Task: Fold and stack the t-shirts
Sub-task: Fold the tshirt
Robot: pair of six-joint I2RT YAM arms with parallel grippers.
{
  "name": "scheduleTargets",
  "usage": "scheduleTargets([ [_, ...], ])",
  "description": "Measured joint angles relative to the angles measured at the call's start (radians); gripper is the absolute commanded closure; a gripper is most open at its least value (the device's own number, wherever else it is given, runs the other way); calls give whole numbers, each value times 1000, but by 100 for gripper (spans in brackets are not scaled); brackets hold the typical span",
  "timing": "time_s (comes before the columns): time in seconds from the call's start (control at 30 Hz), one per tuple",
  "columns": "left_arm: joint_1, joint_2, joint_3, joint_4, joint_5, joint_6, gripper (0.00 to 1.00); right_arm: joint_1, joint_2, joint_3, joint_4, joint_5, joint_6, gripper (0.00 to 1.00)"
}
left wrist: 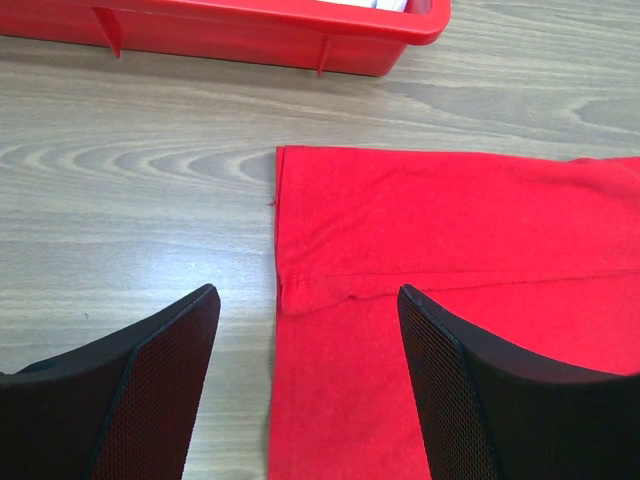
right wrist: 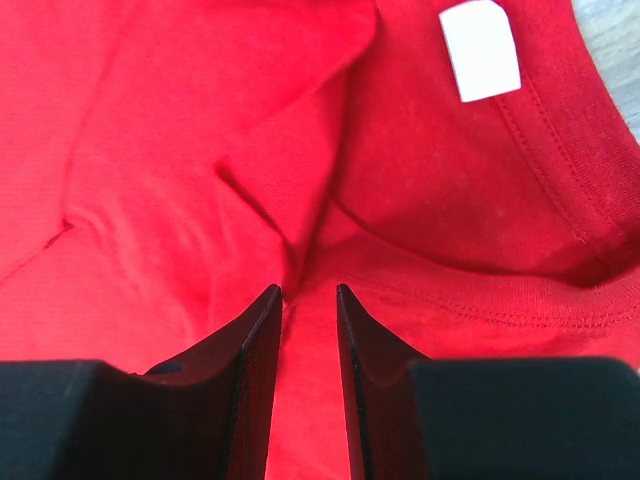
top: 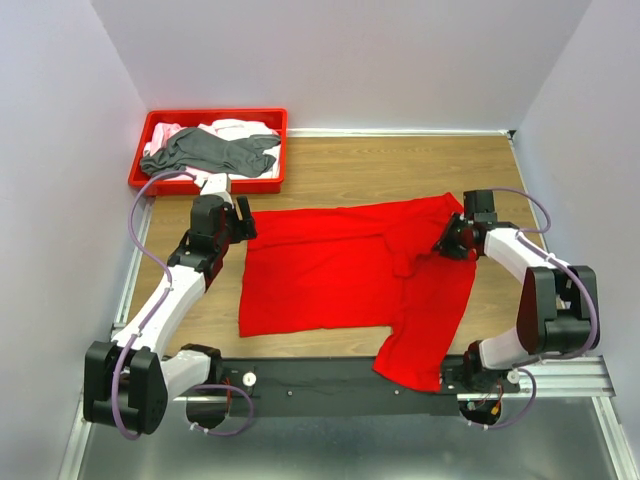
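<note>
A bright red t-shirt lies spread on the wooden table, its right part rumpled and hanging over the near edge. My left gripper hovers open over the shirt's left edge; one finger is over bare wood, the other over cloth, and nothing is held. My right gripper is at the collar area, its jaws narrowed on a ridge of red cloth. The white neck label shows just beyond. A dark grey t-shirt and pale pink/white ones lie in the tray.
A red plastic tray stands at the back left, and its front wall is close ahead of my left gripper. White walls close in both sides and the back. A black rail runs along the near edge.
</note>
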State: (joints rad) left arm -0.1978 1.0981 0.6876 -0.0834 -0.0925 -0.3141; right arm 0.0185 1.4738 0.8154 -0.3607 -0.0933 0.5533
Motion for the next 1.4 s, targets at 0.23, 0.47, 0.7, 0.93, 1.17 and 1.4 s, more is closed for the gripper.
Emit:
scheduleTargets([
  [0.23,0,0,0,0,0,0,20,0,56,-8,24,-28,11,65],
  [0.47,0,0,0,0,0,0,20,0,60,-16,43,-58,19,71],
  [0.7,-1,0,0,0,0,0,20,0,60,-16,56,-65,25,90],
  [0.93,-1,0,0,0,0,3,20,0,18,-33,50,-64,23,99],
  [1.17,-1,0,0,-1,-1,4,20,0,-144,-79,-21,-15,22,99],
  [1.4,-1,-7,0,-1,-1,4,20,0,-191,-98,-158,138,26,99],
])
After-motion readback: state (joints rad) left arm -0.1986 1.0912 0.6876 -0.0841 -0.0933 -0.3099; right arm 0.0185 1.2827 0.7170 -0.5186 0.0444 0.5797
